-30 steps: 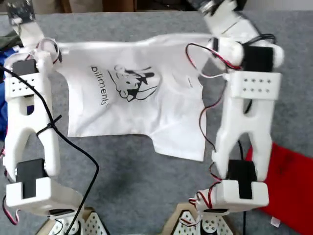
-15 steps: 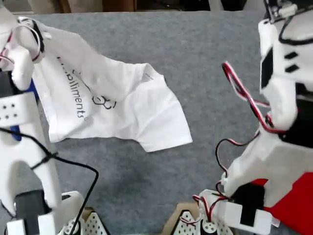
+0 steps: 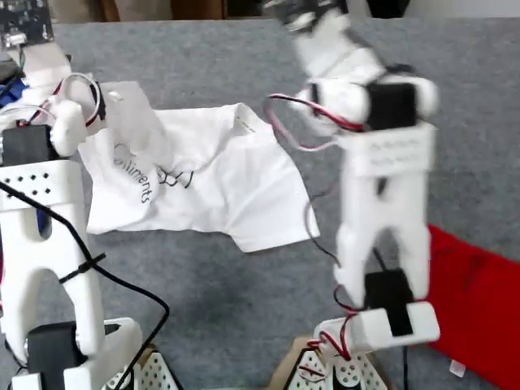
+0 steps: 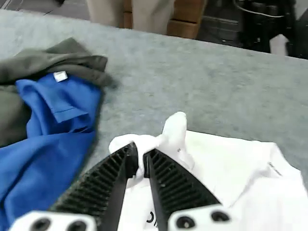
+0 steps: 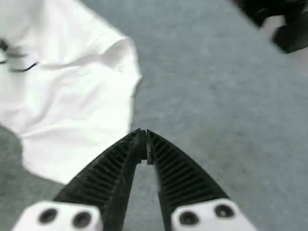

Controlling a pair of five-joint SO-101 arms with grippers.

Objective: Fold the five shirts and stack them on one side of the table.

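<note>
A white shirt [image 3: 219,179] with a black print lies crumpled on the grey table, bunched toward the left. My left gripper [image 4: 139,150] is shut on a raised fold of this white shirt [image 4: 231,163] at its far left corner. My right gripper [image 5: 143,134] is shut with nothing in it and hangs over bare table just beyond the edge of the white shirt [image 5: 72,86]. In the high view the right arm [image 3: 382,146] stands to the right of the shirt. A red shirt [image 3: 479,301] lies flat at the near right.
A blue shirt [image 4: 43,130] and a dark grey shirt [image 4: 48,62] lie heaped at the far left, close beside the left gripper. The grey table [image 3: 211,309] is bare in front of the white shirt and at the far right.
The white shirt was spread flat with an arm at each far corner. It has since been dragged left and bunched up. The right arm let go, swung off right, and now stands at the centre.
</note>
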